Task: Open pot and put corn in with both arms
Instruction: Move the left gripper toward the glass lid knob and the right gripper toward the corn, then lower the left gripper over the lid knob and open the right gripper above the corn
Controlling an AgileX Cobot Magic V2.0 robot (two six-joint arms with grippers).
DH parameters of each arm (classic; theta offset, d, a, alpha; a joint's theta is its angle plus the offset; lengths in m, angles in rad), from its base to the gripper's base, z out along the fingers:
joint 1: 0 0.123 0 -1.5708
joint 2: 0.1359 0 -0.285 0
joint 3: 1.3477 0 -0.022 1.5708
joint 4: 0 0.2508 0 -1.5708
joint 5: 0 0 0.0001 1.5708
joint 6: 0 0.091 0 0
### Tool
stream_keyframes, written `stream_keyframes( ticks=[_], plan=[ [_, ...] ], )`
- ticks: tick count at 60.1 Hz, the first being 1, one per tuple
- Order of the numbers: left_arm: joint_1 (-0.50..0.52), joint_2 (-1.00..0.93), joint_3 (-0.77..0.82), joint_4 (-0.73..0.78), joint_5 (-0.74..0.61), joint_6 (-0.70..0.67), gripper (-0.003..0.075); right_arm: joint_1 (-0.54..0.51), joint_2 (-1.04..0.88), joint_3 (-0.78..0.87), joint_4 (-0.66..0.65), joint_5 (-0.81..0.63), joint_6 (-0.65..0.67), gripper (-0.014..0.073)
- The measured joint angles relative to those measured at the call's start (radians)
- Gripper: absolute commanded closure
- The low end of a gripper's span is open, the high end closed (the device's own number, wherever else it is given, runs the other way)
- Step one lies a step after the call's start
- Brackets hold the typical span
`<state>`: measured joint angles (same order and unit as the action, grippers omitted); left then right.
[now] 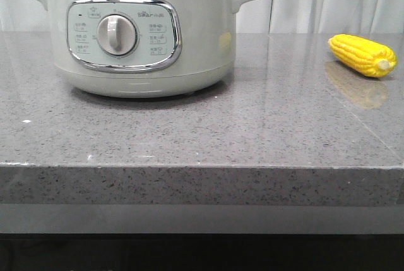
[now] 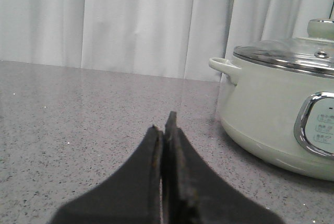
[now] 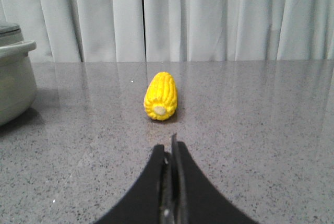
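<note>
The pot (image 1: 142, 34), a pale grey-green electric cooker with a chrome-framed control panel (image 1: 124, 33) and a round silver dial (image 1: 117, 35), stands on the grey speckled stone bench (image 1: 202, 138) toward its far left, set back from the front edge. Its two small side handles jut out to either side (the top of the cooker is cut off in the front view). The left wrist view shows a glass lid (image 2: 289, 51) with a steel rim seated on the pot, topped by a pale knob (image 2: 321, 27); the pot is closed.

The corn (image 1: 362, 55), a bright yellow cob with its pale stub end turned toward the front, lies on its side near the bench's far right edge, well apart from the pot.

The left gripper (image 2: 164, 130) hangs low over the bench on the pot's left side, its dark fingers pressed together with nothing between them. The right gripper (image 3: 169, 148) is well short of the corn, not touching it, fingers likewise pressed together and empty. White curtains (image 3: 209, 15) hang behind the bench
</note>
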<state>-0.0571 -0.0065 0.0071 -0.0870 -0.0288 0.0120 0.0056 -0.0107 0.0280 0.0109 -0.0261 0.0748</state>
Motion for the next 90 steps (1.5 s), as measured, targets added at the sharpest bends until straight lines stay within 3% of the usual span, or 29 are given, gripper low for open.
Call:
stream_keyframes(
  ticks=[16, 23, 40, 59, 90],
  plan=[
    [0.0, 0.0, -0.01, -0.044, 0.029, 0.0, 0.0741, 0.0, 0.0, 0.0, 0.0, 0.05, 0.0, 0.0713],
    [0.0, 0.0, -0.089, -0.057, 0.154, 0.0, 0.0741, 0.0, 0.0, -0.043, 0.0, 0.105, 0.0, 0.0713],
    [0.0, 0.074, -0.379, -0.058, 0.392, 0.0, 0.0741, 0.0, 0.018, -0.329, 0.0, 0.329, 0.0, 0.0713],
    [0.0, 0.347, -0.687, -0.056, 0.643, 0.0, 0.0741, 0.0, 0.287, -0.629, 0.0, 0.594, 0.0, 0.0713],
    [0.0, 0.519, -0.751, -0.056, 0.666, 0.0, 0.074, 0.0, 0.532, -0.672, 0.0, 0.678, 0.0, 0.0709]
  ],
)
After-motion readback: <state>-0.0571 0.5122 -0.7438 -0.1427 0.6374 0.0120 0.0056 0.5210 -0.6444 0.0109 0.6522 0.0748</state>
